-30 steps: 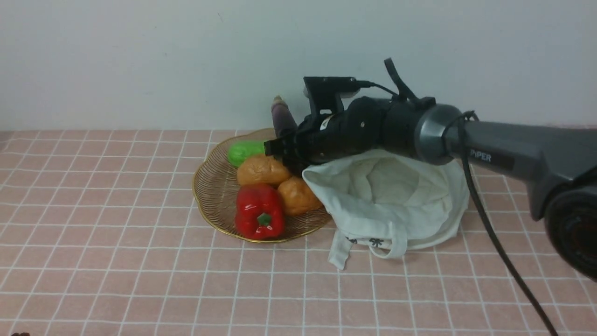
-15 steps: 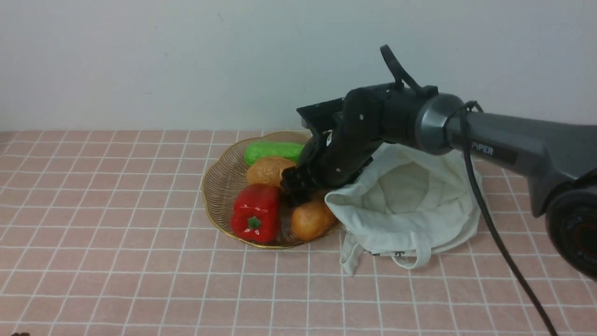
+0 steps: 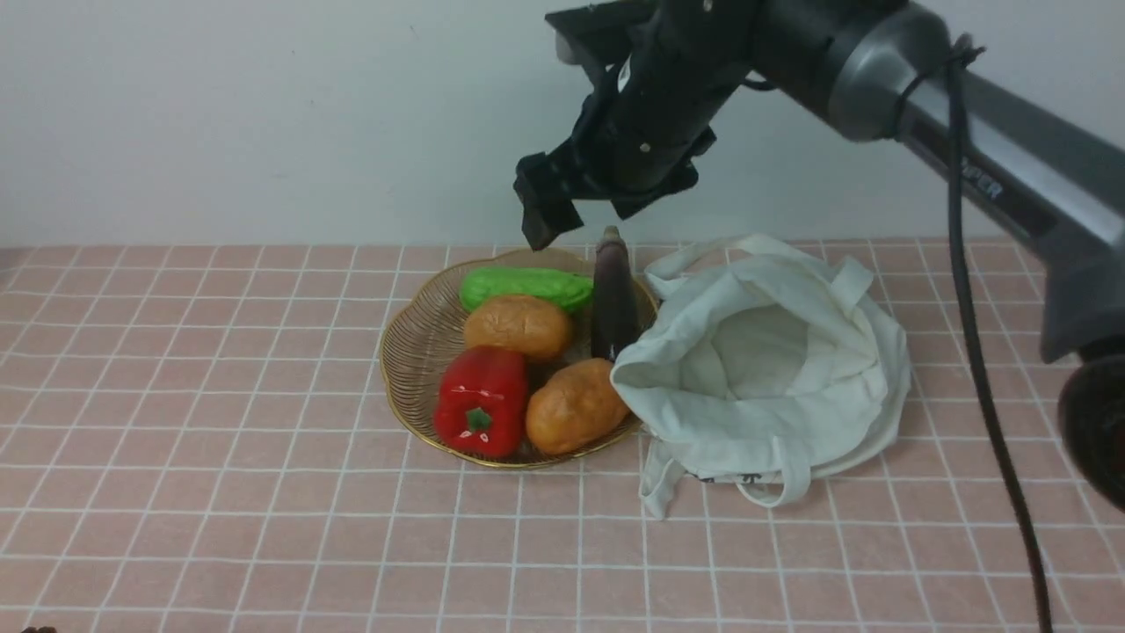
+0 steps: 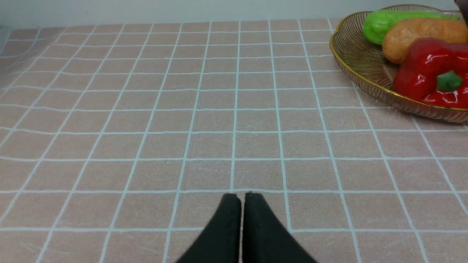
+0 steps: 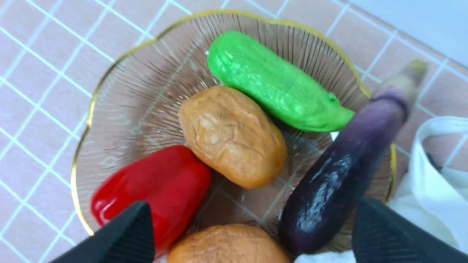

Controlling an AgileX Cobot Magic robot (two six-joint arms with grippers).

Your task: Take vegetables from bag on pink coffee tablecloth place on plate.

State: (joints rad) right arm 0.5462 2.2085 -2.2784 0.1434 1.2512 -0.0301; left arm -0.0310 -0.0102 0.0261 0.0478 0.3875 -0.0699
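Observation:
The dark purple eggplant (image 3: pixel 613 299) lies in the gold wire plate (image 3: pixel 413 352) along its right side, stem toward the wall, touching the off-white bag (image 3: pixel 773 378). The bag lies open on the pink tablecloth (image 3: pixel 220 457) right of the plate. My right gripper (image 3: pixel 584 211) is open and empty, raised above the plate's back edge. In the right wrist view its jaws (image 5: pixel 252 212) stand wide apart above the eggplant (image 5: pixel 340 175), plate (image 5: pixel 109 91) and bag (image 5: pixel 435 160). My left gripper (image 4: pixel 242 195) is shut and empty, low over bare cloth left of the plate (image 4: pixel 351 58).
The plate also holds a red bell pepper (image 3: pixel 482 400), two brown potatoes (image 3: pixel 518 325) (image 3: pixel 573 404) and a green vegetable (image 3: pixel 526 286). A pale wall stands just behind the plate and bag. The right arm reaches over the bag.
My right gripper brought the eggplant down into the plate, let it go, opened and rose well above the plate. The eggplant now lies free in the plate.

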